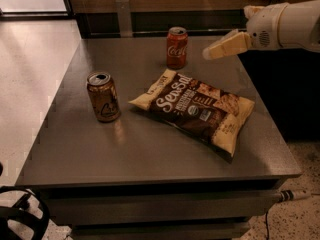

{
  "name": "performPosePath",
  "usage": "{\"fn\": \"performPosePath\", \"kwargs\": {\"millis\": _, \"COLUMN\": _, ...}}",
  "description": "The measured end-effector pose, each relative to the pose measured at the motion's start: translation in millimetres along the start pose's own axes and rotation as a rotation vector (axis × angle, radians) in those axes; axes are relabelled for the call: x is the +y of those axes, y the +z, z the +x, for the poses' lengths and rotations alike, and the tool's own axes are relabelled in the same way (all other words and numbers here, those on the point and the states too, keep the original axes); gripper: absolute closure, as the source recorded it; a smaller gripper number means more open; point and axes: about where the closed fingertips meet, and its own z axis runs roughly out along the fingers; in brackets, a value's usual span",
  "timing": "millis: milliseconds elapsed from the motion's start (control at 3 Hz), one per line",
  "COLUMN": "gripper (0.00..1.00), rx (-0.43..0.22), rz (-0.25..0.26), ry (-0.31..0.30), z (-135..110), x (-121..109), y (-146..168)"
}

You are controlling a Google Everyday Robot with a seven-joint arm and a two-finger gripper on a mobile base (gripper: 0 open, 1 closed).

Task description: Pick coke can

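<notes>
The red coke can (pixel 177 47) stands upright near the far edge of the grey table (pixel 100 149). My gripper (pixel 207 53) comes in from the right on a white arm and hovers above the table. Its cream tip is a short way to the right of the can's upper half and does not touch it. Nothing is held.
A gold-brown can (pixel 103 96) stands upright at the left of the table. A brown sea-salt chip bag (pixel 196 108) lies flat in the middle, in front of the coke can. A wall with a dark base runs behind the table. A black, round-framed object stands on the floor at bottom left.
</notes>
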Motion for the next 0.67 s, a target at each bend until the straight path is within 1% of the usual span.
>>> {"fn": "performPosePath", "kwargs": {"millis": 333, "gripper": 0.00, "rx": -0.011, "rz": -0.036, "ry": 0.002, "z": -1.1, "x": 4.1, "y": 39.4}}
{"fn": "performPosePath", "kwargs": {"millis": 667, "gripper": 0.00, "rx": -0.031, "rz": -0.069, "ry": 0.022, "z": 3.2, "x": 9.0, "y": 73.7}}
